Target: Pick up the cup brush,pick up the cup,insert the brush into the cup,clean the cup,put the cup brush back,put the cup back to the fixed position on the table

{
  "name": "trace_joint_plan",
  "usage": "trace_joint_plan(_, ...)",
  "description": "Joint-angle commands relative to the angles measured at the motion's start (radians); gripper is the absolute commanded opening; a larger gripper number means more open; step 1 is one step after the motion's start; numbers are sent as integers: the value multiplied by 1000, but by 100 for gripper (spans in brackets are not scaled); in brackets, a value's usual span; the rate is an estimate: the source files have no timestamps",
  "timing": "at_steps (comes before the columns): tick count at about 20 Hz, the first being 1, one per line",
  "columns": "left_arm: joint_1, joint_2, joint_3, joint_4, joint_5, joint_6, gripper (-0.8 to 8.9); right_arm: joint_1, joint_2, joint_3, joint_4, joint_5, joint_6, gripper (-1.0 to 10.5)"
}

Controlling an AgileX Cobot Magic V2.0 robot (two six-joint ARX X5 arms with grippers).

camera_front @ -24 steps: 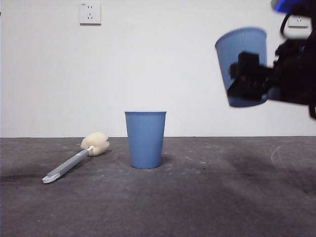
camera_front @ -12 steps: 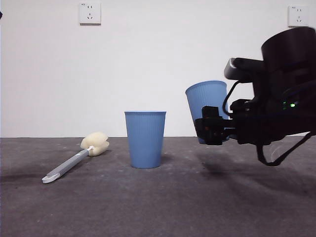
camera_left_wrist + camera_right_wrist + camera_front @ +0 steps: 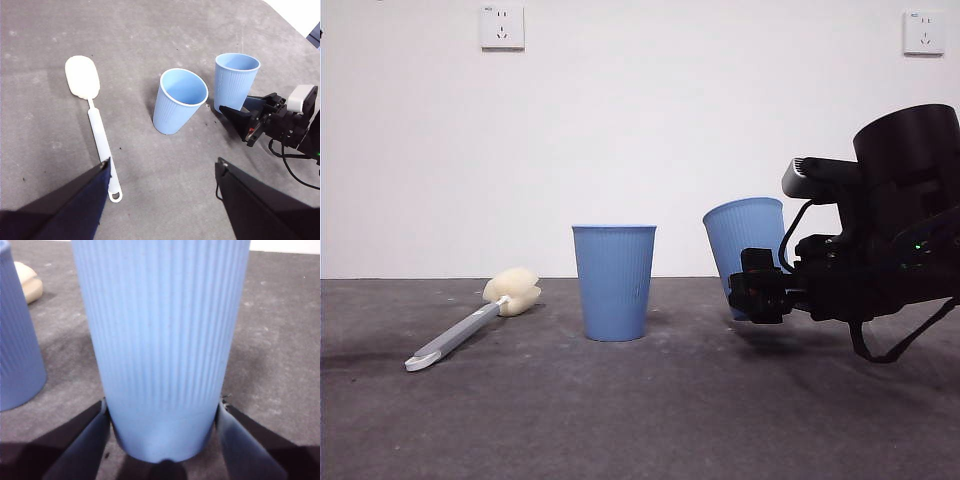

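Note:
My right gripper [image 3: 760, 287] is shut on a blue ribbed cup [image 3: 745, 240], low down near its base, and holds it slightly tilted at table level. I cannot tell whether the base touches the table [image 3: 640, 420]. The held cup also shows in the right wrist view [image 3: 160, 340] and in the left wrist view [image 3: 235, 80]. A second identical cup [image 3: 614, 282] stands upright just to its left. The cup brush [image 3: 470, 325] lies flat at the far left, its cream sponge head [image 3: 513, 290] towards the wall. My left gripper [image 3: 162, 167] is open and empty, high above the table.
A white wall stands behind the table, with one socket [image 3: 502, 27] at the upper left and one [image 3: 924, 32] at the upper right. The right arm's dark body [image 3: 900, 240] fills the right side of the front view.
My right gripper has come down from high at the right with the cup, moving left and lower, and now holds it beside the standing cup. The brush and the other cup have not moved.

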Motion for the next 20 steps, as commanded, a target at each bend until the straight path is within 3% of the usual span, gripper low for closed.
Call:
trace_joint_plan(1, 2, -2, -6, 3, 4, 13, 350, 1, 11, 16, 19, -10, -7, -13)
trace_joint_plan(17, 2, -2, -6, -2, 4, 23, 350, 12, 76, 42, -124, -52, 49, 20)
trace_joint_plan(20, 2, -2, -6, -7, 5, 23, 350, 16, 76, 41, -162, -64, 70, 168)
